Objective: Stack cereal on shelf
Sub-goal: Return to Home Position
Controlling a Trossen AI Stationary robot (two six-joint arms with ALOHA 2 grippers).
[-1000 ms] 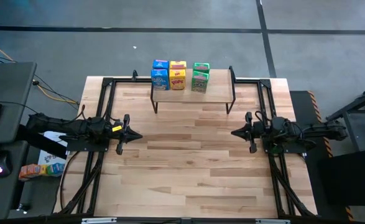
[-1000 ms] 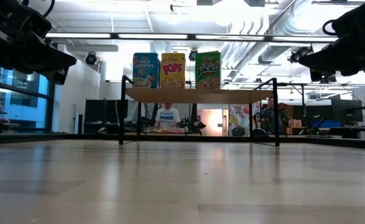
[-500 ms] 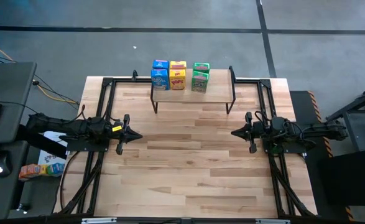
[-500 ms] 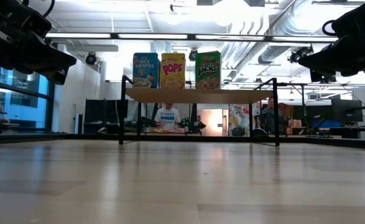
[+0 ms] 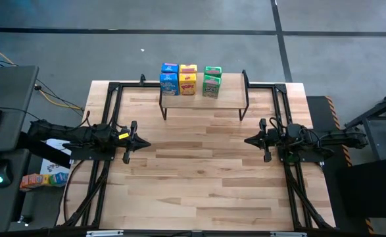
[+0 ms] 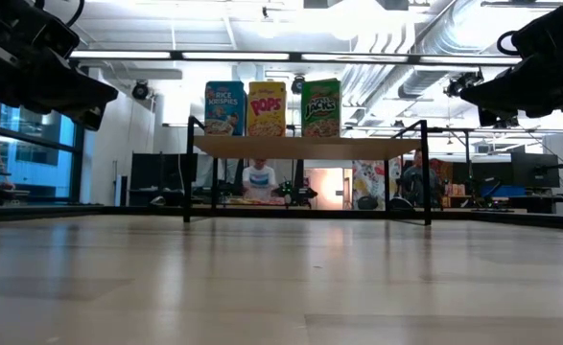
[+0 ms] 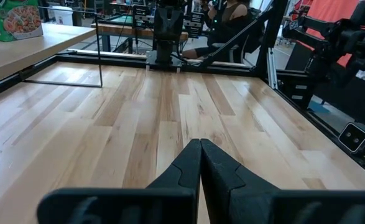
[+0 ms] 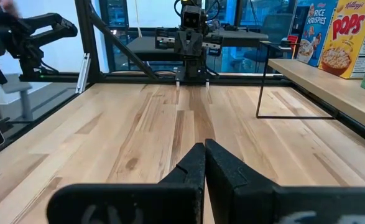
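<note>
The left gripper [image 5: 146,143] hovers above the tabletop [image 5: 199,178], pinched shut and empty. Beyond and between both claws, the shelf [image 5: 229,97] holds a Rice Krispies box [image 6: 224,107], a Pops box [image 6: 267,107] and a green cereal box [image 6: 320,106] (all upright). The right gripper [image 5: 246,139] is likewise closed, empty.

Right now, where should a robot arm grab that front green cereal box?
Probably across its narrow side walls near the top, coming from above: the front green box stands upright, the rear green box close behind, a gap beside the yellow boxes for the jaws.
</note>
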